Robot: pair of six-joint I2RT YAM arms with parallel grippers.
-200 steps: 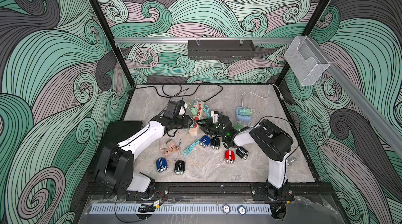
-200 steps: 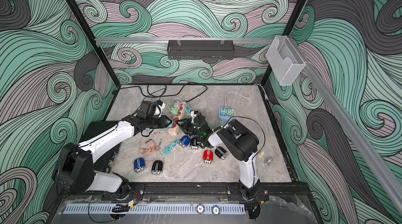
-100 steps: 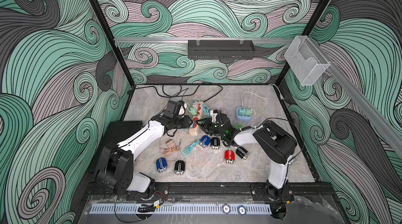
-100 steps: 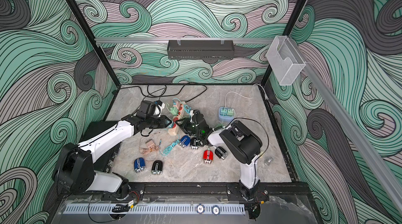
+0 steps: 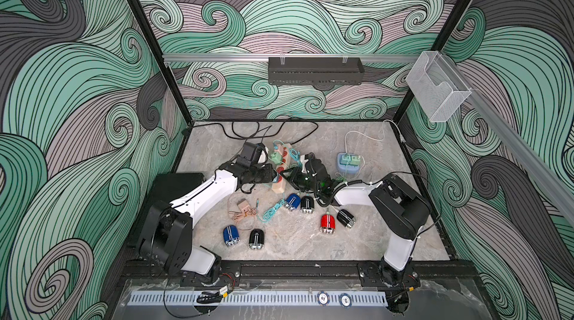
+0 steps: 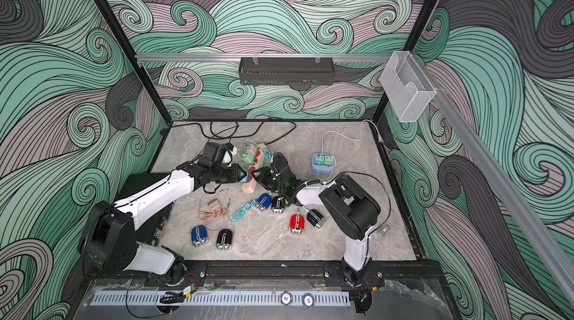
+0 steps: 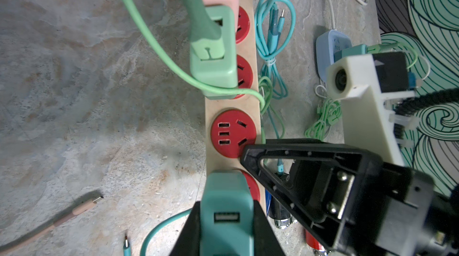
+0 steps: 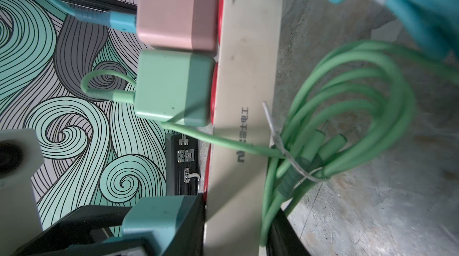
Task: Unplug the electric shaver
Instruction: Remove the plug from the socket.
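This is a robot test cell in a lab, not a lived-in room. Printed swirl-pattern panels (image 5: 77, 85) wall in a marble-look tabletop (image 5: 295, 240) on three sides, framed by black posts (image 5: 146, 39) and an aluminium rail (image 5: 217, 57). The left arm (image 5: 202, 197) and right arm (image 5: 400, 206) are bolted to a black base bar (image 5: 295, 268) (a clear plastic bin (image 5: 435, 91) hangs off a side rail).

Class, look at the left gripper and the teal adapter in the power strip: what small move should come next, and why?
Probably pull the teal adapter straight out from the face of the power strip with the left gripper. It is shut on the adapter, which sits seated in the strip, and the right gripper appears to clamp the strip to brace it.
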